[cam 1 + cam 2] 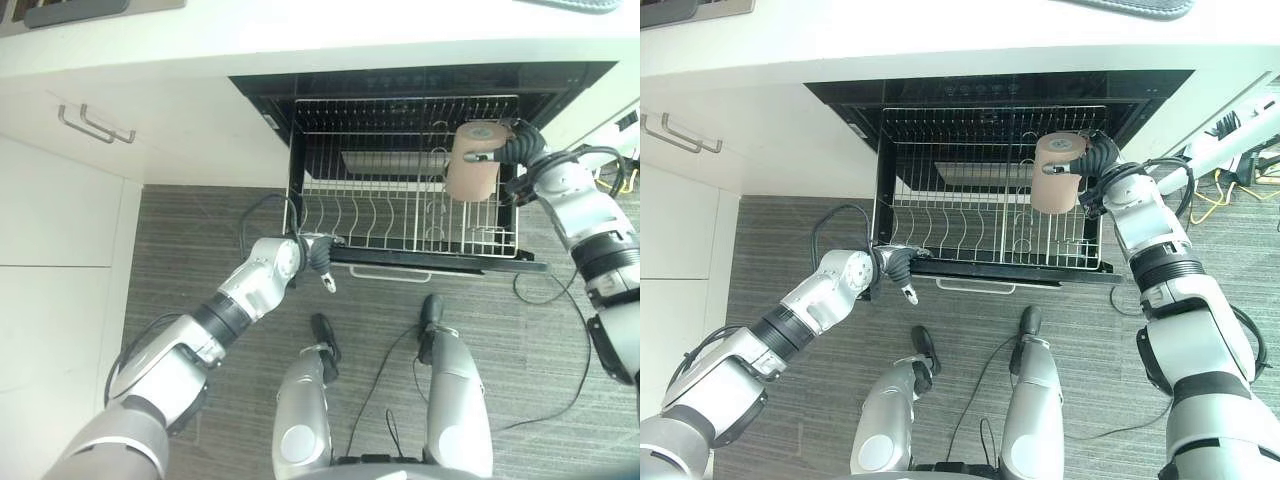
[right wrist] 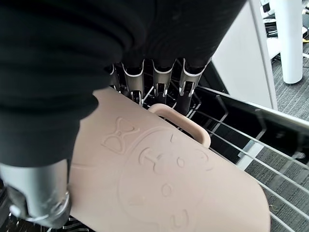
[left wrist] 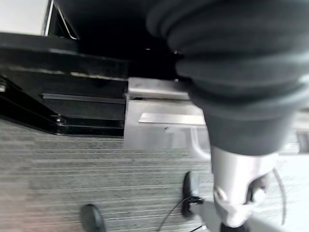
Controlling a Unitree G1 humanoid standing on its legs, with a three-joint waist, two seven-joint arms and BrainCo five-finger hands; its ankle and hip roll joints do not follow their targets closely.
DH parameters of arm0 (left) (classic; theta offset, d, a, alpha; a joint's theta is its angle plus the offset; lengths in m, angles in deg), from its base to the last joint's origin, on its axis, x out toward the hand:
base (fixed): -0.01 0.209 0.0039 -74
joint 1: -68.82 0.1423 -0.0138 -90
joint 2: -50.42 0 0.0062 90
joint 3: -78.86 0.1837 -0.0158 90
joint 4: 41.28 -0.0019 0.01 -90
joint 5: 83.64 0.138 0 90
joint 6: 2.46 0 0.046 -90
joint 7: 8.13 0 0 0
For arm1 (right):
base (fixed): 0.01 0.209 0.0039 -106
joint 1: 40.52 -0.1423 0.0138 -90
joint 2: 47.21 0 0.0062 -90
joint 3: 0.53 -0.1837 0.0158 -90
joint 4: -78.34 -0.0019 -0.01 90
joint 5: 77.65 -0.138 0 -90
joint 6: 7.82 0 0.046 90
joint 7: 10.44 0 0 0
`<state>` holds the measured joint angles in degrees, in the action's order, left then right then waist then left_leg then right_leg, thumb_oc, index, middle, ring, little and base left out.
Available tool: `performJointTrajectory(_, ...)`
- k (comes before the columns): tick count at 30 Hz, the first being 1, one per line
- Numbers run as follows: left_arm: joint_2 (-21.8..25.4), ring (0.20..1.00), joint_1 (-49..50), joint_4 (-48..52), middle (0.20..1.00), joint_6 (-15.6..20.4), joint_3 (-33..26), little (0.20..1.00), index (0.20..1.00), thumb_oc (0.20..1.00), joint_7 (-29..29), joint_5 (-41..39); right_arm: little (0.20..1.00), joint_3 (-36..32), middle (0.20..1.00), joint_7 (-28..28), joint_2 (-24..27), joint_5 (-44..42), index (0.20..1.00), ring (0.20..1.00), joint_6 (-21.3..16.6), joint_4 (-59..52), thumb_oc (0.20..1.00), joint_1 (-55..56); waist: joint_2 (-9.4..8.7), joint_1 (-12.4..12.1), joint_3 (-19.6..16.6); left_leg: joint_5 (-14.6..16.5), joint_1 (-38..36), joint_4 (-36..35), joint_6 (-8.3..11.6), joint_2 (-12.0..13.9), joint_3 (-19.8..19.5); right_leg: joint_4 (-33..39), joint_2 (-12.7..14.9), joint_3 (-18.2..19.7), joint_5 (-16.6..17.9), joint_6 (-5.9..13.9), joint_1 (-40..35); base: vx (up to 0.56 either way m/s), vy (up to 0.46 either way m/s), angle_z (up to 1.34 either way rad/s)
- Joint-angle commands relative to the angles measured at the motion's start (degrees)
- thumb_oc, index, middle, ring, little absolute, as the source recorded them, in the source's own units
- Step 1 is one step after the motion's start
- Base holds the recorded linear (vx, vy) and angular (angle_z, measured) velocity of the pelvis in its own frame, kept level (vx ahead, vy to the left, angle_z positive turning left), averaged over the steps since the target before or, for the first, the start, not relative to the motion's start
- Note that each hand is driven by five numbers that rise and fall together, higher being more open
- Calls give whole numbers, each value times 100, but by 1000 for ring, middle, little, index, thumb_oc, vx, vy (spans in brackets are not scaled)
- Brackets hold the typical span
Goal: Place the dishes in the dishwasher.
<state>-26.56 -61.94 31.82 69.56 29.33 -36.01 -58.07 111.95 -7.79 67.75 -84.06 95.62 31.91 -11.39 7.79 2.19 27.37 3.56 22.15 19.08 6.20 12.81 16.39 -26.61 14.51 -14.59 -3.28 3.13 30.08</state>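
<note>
A beige mug [image 1: 472,165] with an embossed bear face and a handle hangs upside down over the right side of the pulled-out wire rack [image 1: 420,250]. My right hand [image 1: 520,150] is shut on it, fingers [image 2: 159,77] curled round the mug's body and the thumb on the near side. The mug [image 1: 1055,178] is clear of the wires below. My left hand [image 1: 318,258] is at the rack's front left corner, by the black dishwasher front [image 1: 440,263]. The same hand [image 1: 895,265] is at rack height, well above the floor.
The dishwasher opening [image 1: 420,85] sits under a white countertop [image 1: 300,30]. White cabinet doors with metal handles [image 1: 95,125] stand to the left. A silver pull handle [image 1: 390,275] runs along the dishwasher front. Cables [image 1: 1230,180] lie on the grey carpet at the right.
</note>
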Motion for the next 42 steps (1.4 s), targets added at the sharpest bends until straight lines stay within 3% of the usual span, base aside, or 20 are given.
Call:
performJointTrajectory(1,353,1000,1537,-102,1000,-106,530,1000,1000,1000,275,-781,200,103,200,-141,151,-256,200,200,3,188,200,-730,-157,-211,242,-127,629,-3,153,176,-337,-162,359,-72,-705,416,70,7,40,5)
performJointTrajectory(9,832,1000,1479,969,1000,-83,347,1000,1000,1000,518,-1348,200,438,200,-286,374,-151,200,200,33,867,200,-923,44,-295,242,-148,667,58,129,135,-368,-333,470,-79,-730,420,161,10,29,5)
performJointTrajectory(13,993,1000,1462,1242,1000,-121,334,1000,1000,1000,585,-1533,200,511,200,-304,527,-185,200,200,29,776,200,-1014,22,-274,242,-133,670,75,119,139,-359,-384,452,-65,-740,422,191,-3,-2,2)
performJointTrajectory(17,1086,1000,1420,1406,1000,-52,285,1000,1000,1000,853,-1831,200,560,200,-193,602,-143,200,200,294,817,200,-1031,-36,-267,242,-116,650,89,114,163,-369,-370,418,-58,-725,423,181,-9,-32,0)
performJointTrajectory(19,1134,1000,1401,1492,1000,72,184,1000,1000,1000,1062,-2080,200,596,200,-69,602,-148,200,200,524,908,200,-1030,-45,-284,242,-110,654,108,106,180,-373,-371,419,-57,-713,415,189,-9,-36,0)
performJointTrajectory(24,1328,1000,1332,1816,1000,849,-235,1000,1000,1000,1942,-2760,200,712,200,406,589,-14,200,200,1171,1309,200,-984,28,-388,242,-134,658,100,92,138,-401,-374,463,-84,-702,379,198,-6,-11,3)
performJointTrajectory(25,1376,1000,1294,1895,1000,1054,-369,1000,1000,1000,2095,-2941,285,738,285,514,574,37,285,285,1319,1477,285,-957,48,-430,242,-148,644,79,88,122,-408,-366,480,-105,-695,370,185,-11,-39,10)
performJointTrajectory(26,1395,1000,1272,1988,1000,1216,-544,1000,1000,1000,2266,-3132,878,760,878,572,575,-4,878,878,1456,1612,878,-921,60,-478,242,-167,632,54,76,103,-424,-356,495,-134,-685,360,166,-8,-44,9)
performJointTrajectory(27,1380,1000,1248,2023,1000,1296,-658,1000,1000,1000,2343,-3253,1000,739,1000,624,563,11,1000,1000,1548,1686,1000,-882,61,-505,242,-168,628,49,76,92,-438,-363,504,-151,-688,353,159,-4,-50,14)
performJointTrajectory(32,1318,1000,1211,2225,1000,1959,-1104,1000,1000,1000,2694,-3517,1000,565,1000,371,543,-241,1000,1000,1544,1717,1000,-701,-8,-618,242,-206,614,-32,30,66,-471,-370,506,-256,-684,326,126,-8,-63,19)
performJointTrajectory(42,1161,1000,1250,2607,1000,2707,-1701,1000,1000,1000,3445,-3673,1000,117,1000,-369,722,-550,1000,1000,1675,712,1000,-343,-187,-534,243,-179,605,-32,0,98,-430,-415,429,-278,-692,327,143,-3,-12,2)
